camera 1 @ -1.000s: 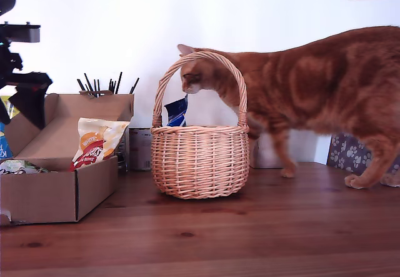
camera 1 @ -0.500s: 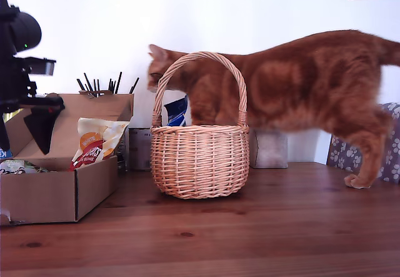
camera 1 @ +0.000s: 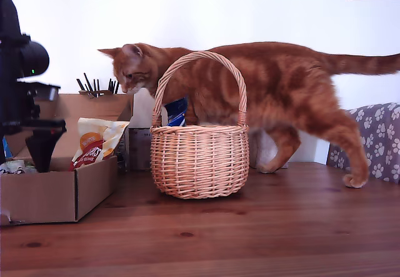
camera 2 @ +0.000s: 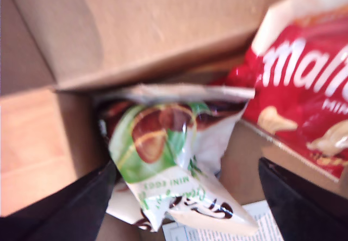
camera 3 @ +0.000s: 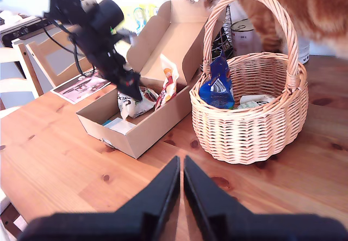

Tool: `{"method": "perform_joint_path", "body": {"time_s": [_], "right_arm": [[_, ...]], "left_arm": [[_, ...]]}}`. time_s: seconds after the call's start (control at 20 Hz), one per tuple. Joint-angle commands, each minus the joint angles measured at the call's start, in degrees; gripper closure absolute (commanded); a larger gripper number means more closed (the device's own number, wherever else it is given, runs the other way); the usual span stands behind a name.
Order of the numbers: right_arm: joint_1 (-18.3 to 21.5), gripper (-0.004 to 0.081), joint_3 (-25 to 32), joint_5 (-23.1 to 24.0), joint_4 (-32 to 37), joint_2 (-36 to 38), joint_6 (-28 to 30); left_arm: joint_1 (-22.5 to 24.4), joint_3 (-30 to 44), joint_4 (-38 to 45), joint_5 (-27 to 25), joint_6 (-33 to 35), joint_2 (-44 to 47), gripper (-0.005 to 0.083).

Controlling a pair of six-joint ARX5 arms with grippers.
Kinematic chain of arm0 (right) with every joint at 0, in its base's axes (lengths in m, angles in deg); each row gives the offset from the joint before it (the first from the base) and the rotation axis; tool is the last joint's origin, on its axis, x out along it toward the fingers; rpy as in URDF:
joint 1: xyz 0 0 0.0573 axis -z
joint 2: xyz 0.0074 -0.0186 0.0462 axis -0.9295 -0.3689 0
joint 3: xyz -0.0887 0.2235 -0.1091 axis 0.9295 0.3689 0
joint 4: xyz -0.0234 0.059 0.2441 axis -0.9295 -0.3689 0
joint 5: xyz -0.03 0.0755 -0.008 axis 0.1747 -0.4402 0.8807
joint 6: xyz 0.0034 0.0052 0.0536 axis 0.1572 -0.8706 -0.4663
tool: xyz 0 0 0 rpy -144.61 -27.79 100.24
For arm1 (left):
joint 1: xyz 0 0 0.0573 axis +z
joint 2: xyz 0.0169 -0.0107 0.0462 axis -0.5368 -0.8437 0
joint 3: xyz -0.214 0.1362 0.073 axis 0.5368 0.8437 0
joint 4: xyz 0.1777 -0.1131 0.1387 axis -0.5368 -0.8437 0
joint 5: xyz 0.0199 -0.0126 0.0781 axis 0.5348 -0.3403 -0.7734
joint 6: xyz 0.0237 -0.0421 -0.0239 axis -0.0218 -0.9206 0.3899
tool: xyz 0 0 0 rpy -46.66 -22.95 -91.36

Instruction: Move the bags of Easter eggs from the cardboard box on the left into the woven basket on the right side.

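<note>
The cardboard box (camera 1: 59, 192) stands open at the exterior view's left. My first gripper (camera 1: 40, 155) reaches down into it, open, its fingers either side of a white-green bag (camera 2: 168, 154) without closing on it. A cream-and-orange bag with a red logo (camera 1: 97, 141) leans against the box wall beside it. The woven basket (camera 1: 199, 161) stands mid-table with a dark blue bag (camera 1: 177, 111) inside. My second gripper (camera 3: 181, 162) hovers shut and empty above the bare table, short of the basket (camera 3: 250, 121) and the box (camera 3: 136, 135).
An orange cat (camera 1: 262, 89) stands right behind the basket, head over the box's lid flap. Pens in a holder (camera 1: 97, 86) and a small grey-beige box (camera 1: 140, 149) sit behind. A paw-print cushion (camera 1: 375, 136) is at the exterior view's right. A wooden chair (camera 3: 32, 61) stands beyond the table.
The cat has walked towards the exterior view's left, from sniffing the basket to past its handle. My first gripper has come down into the cardboard box.
</note>
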Motion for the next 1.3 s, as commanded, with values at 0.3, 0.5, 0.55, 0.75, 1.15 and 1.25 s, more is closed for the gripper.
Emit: {"method": "perform_joint_path", "body": {"time_s": [0.3, 0.5, 0.55, 0.75, 1.15, 1.25], "right_arm": [[-0.3, 0.0782, 0.2, -0.2, 0.6, 0.1, 0.1], [-0.3, 0.0782, 0.2, -0.2, 0.5, 0.1, 0.1], [-0.3, 0.0782, 0.2, -0.2, 0.5, 0.1, 0.1], [-0.3, 0.0782, 0.2, -0.2, 0.5, 0.1, 0.1], [-0.3, 0.0782, 0.2, -0.2, 0.5, 0.1, 0.1], [-0.3, 0.0782, 0.2, -0.2, 0.5, 0.1, 0.1]], "left_arm": [[-0.2, 0.4, 0.5, -0.1, -1.7, -2.6, 0.0187], [-0.5, 0.4, 2.7, -0.1, -3.3, -4.6, 0.0378], [-0.6, 0.4, 3.0, -0.1, -3.2, -4.6, 0.0420], [-0.6, 0.4, 3.8, 0.1, -3.1, -4.6, 0.0692], [-0.7, 0.4, -0.2, 1.7, -1.6, -0.9, 0.0756], [-0.7, 0.4, -1.2, 3.3, -1.6, 2.1, 0.0756]]}}
